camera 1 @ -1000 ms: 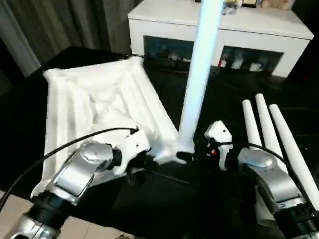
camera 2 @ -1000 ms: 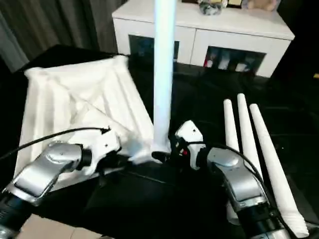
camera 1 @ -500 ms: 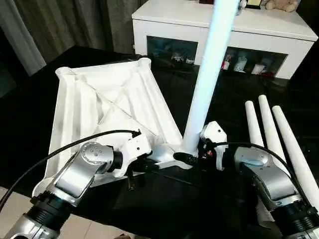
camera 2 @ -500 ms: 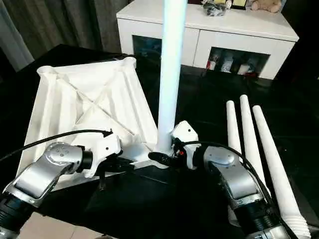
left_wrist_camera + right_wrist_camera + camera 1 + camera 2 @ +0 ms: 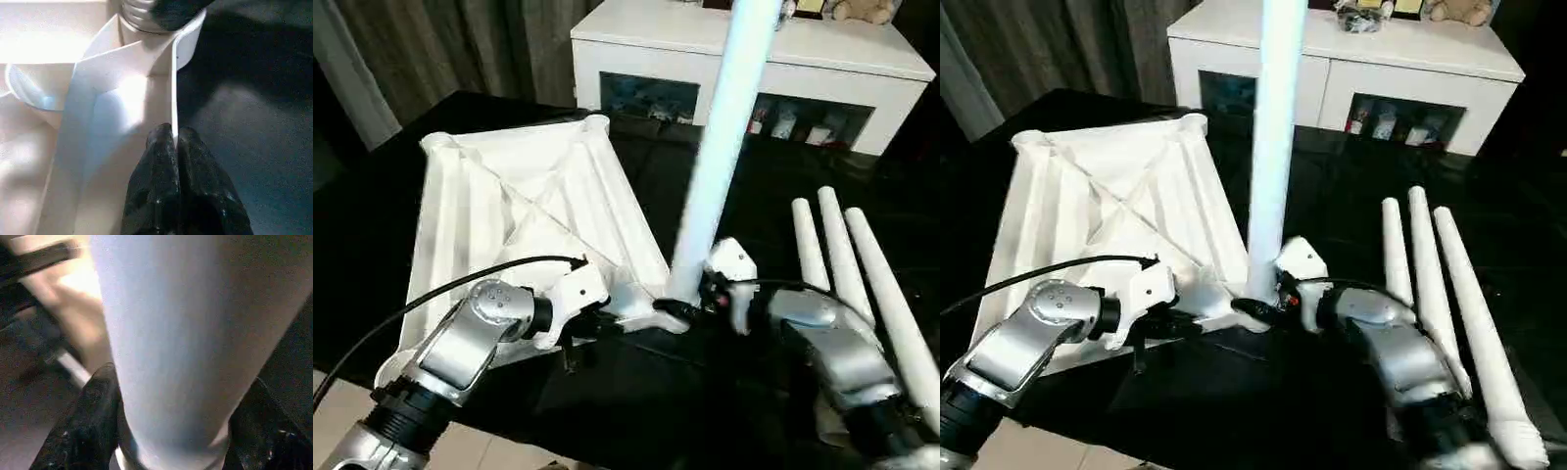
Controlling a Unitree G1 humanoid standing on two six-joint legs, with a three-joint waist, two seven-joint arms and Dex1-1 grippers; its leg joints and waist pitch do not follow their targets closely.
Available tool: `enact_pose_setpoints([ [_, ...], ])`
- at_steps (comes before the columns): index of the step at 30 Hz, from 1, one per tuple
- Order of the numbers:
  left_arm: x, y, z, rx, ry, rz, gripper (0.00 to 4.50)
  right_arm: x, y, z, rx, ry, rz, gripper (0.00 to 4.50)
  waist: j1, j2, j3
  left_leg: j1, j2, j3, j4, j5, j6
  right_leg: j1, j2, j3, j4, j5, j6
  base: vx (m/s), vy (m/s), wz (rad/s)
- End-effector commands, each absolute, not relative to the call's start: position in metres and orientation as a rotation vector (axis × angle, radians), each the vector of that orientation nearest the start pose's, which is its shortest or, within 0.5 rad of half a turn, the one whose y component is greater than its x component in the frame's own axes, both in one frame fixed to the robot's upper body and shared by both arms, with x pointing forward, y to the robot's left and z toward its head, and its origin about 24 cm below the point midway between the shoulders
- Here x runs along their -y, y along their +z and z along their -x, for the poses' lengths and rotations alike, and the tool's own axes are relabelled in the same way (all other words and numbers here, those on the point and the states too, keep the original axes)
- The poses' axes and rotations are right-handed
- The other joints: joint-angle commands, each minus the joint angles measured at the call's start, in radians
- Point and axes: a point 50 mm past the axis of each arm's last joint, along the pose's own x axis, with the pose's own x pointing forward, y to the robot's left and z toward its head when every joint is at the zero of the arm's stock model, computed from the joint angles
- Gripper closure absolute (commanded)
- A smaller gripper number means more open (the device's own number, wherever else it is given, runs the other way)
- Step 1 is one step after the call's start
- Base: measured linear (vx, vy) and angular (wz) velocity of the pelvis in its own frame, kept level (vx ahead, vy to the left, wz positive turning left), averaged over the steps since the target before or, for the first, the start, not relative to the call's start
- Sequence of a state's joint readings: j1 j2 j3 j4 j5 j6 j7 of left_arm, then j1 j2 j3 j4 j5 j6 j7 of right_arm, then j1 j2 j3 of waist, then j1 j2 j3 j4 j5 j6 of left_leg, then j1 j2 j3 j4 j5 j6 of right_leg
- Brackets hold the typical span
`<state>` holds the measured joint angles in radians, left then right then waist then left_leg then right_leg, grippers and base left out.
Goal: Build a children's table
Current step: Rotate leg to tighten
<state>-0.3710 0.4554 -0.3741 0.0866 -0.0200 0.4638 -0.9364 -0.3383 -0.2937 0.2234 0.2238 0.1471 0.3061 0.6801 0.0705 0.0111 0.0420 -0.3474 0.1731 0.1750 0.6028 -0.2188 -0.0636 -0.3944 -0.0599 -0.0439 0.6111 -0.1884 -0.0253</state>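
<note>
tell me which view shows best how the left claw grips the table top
The left wrist view: the left claw is shut on a thin rim wall of the table top, one finger on each side, just short of the corner socket. In the eye views that claw is seen from farther off and the pinch is less clear.

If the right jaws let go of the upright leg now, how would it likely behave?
The upright leg is tall, thin and stands in the tabletop's corner socket, so it may tip if not seated. It looks stiff, hollow plastic, probably light. Smooth and round like the spare legs, it would likely roll if it fell.
</note>
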Motion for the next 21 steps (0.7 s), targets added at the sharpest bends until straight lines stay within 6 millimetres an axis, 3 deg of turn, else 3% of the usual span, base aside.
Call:
enact_pose_setpoints([
  [1, -0.121, 0.044, -0.286, -0.538, -1.02, -0.423, 4.5, 0.14, 0.015, -0.302, -0.468, 0.577, 0.174, 1.84, -0.01, 0.002, -0.038, 0.006, 0.048, -0.019, -0.086, -0.229, -0.018, 0.034, -0.079, 0.046, -0.087, -0.341, -0.176, -0.05, -0.004, 0.0],
  [3, -0.11, 0.045, -0.302, -0.515, -0.864, -0.34, 4.5, 0.138, 0.008, -0.311, -0.496, 0.388, 0.106, 1.84, -0.022, 0.001, -0.038, 0.012, 0.044, -0.022, -0.086, -0.272, -0.042, 0.028, -0.08, 0.046, -0.097, -0.437, -0.146, -0.053, 0.001, 0.0],
  [4, -0.104, 0.046, -0.308, -0.501, -0.806, -0.308, 4.5, 0.136, 0.006, -0.314, -0.502, 0.311, 0.087, 1.85, -0.022, -0.002, -0.043, 0.011, 0.045, -0.029, -0.087, -0.273, -0.044, 0.033, -0.082, 0.045, -0.099, -0.444, -0.126, 0.0, 0.0, 0.0],
  [7, -0.089, 0.05, -0.323, -0.461, -0.693, -0.292, 4.5, 0.123, 0.002, -0.322, -0.517, 0.17, 0.009, 1.85, -0.029, 0.0, -0.043, 0.011, 0.04, -0.024, -0.085, -0.286, -0.038, 0.022, -0.075, 0.045, -0.103, -0.42, -0.115, 0.0, 0.0, 0.0],
  [9, -0.081, 0.052, -0.329, -0.44, -0.654, -0.299, 4.5, 0.115, 0.003, -0.326, -0.519, 0.124, -0.007, 1.85, -0.024, -0.001, -0.047, 0.013, 0.041, -0.022, -0.083, -0.266, -0.032, 0.021, -0.077, 0.048, -0.102, -0.383, -0.116, 0.0, 0.0, 0.0],
  [11, -0.073, 0.052, -0.333, -0.433, -0.647, -0.308, 4.5, 0.103, 0.006, -0.331, -0.498, 0.14, 0.015, 1.85, -0.023, -0.003, -0.047, 0.005, 0.041, -0.022, -0.084, -0.247, -0.025, 0.027, -0.077, 0.047, -0.097, -0.348, -0.118, 0.0, 0.0, 0.0],
  [13, -0.071, 0.052, -0.333, -0.44, -0.658, -0.308, 4.5, 0.098, 0.008, -0.332, -0.488, 0.149, 0.006, 1.85, -0.019, -0.004, -0.05, 0.005, 0.042, -0.021, -0.082, -0.23, -0.02, 0.028, -0.078, 0.047, -0.093, -0.323, -0.12, 0.0, 0.0, 0.0],
  [14, -0.07, 0.051, -0.333, -0.44, -0.661, -0.314, 4.5, 0.094, 0.01, -0.334, -0.475, 0.173, -0.013, 1.85, -0.017, -0.005, -0.051, -0.003, 0.043, -0.022, -0.083, -0.203, -0.013, 0.034, -0.081, 0.048, -0.088, -0.287, -0.125, 0.0, 0.0, 0.0],
  [16, -0.071, 0.049, -0.331, -0.453, -0.665, -0.317, 4.5, 0.089, 0.019, -0.335, -0.418, 0.231, -0.059, 1.29, -0.015, -0.006, -0.052, -0.004, 0.045, -0.02, -0.082, -0.184, 0.0, 0.036, -0.08, 0.047, -0.084, -0.25, -0.132, 0.0, 0.0, 0.0],
  [19, -0.075, 0.047, -0.328, -0.461, -0.685, -0.33, 4.5, 0.092, 0.027, -0.335, -0.355, 0.25, -0.051, 0.98, -0.014, -0.003, -0.054, -0.009, 0.045, -0.02, -0.081, -0.151, 0.017, 0.04, -0.081, 0.047, -0.08, -0.197, -0.145, 0.0, 0.0, 0.0],
  [21, -0.08, 0.046, -0.324, -0.465, -0.716, -0.339, 4.5, 0.101, 0.033, -0.336, -0.321, 0.255, -0.055, 0.79, -0.018, -0.005, -0.058, -0.019, 0.047, -0.024, -0.081, -0.118, 0.019, 0.051, -0.085, 0.044, -0.073, -0.165, -0.151, 0.0, 0.0, 0.0],
])
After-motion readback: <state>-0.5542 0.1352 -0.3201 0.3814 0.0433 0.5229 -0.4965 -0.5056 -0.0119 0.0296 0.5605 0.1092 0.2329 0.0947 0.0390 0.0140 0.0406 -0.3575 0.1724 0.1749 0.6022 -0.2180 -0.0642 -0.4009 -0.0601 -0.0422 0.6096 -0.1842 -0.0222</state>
